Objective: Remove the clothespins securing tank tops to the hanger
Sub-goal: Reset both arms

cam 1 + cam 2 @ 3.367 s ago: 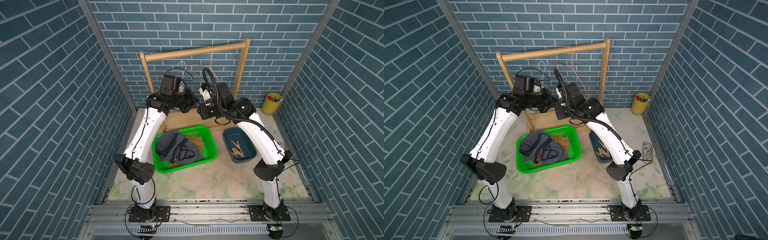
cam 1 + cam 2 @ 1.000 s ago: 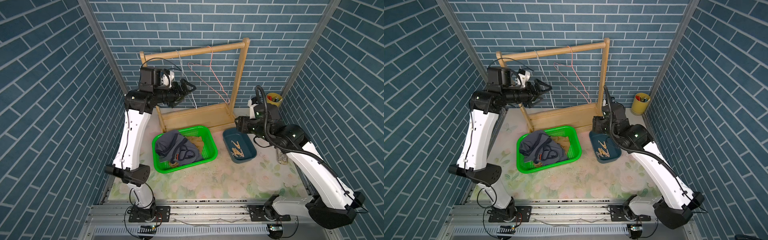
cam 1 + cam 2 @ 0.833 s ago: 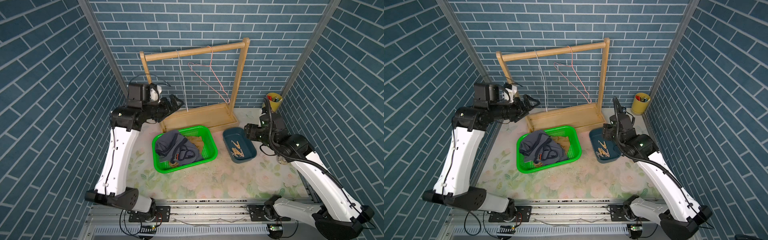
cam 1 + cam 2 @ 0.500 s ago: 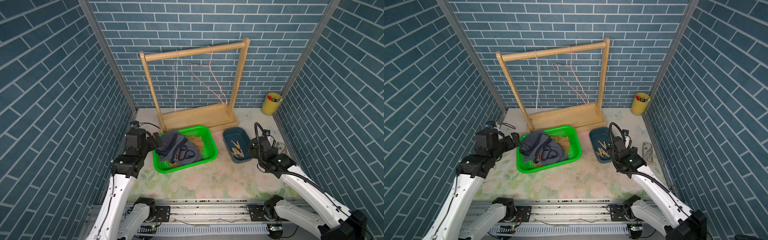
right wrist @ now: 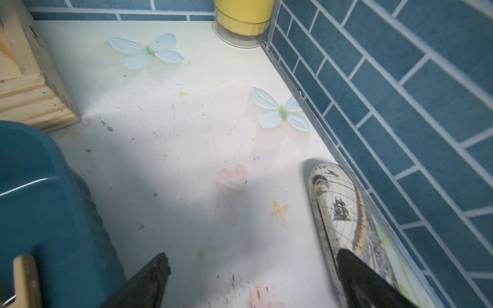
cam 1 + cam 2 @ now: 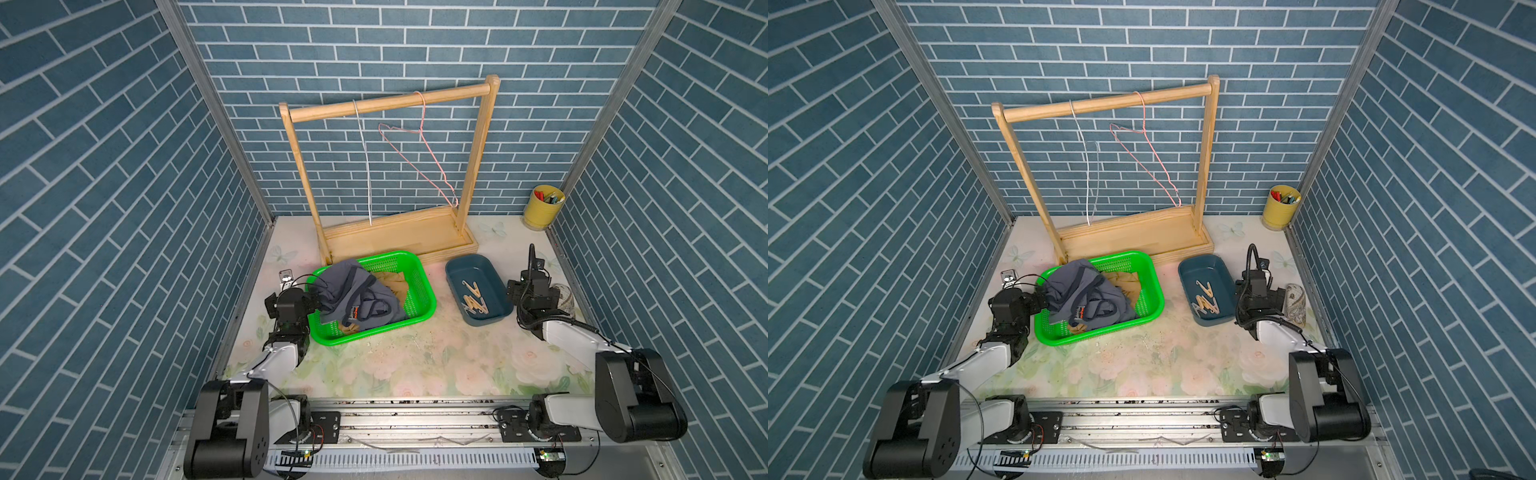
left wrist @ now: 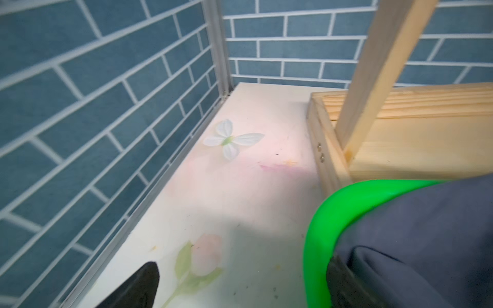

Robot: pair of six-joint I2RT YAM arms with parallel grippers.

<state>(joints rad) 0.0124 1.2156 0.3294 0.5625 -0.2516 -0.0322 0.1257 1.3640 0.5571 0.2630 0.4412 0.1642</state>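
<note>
Two wire hangers hang bare on the wooden rack (image 6: 390,99), a white hanger (image 6: 365,166) and a pink hanger (image 6: 419,162). The grey-blue tank top (image 6: 353,295) and the tan tank top (image 6: 395,286) lie bunched in the green basket (image 6: 424,307). Several clothespins (image 6: 473,297) lie in the blue tray (image 6: 496,286); one clothespin (image 5: 25,277) shows in the right wrist view. My left gripper (image 6: 293,296) sits low and open at the basket's left rim, one finger (image 7: 344,282) against the grey cloth. My right gripper (image 6: 533,282) rests low, open and empty, right of the tray.
A yellow cup (image 6: 548,207) of pens stands in the back right corner. A patterned pouch (image 5: 338,208) lies along the right wall beside my right gripper. A small white part of my left gripper shows left of the basket. Brick walls close in both sides.
Both arms dropped from rack height and folded back low near the table's front. The right gripper opened wide on the way down.
</note>
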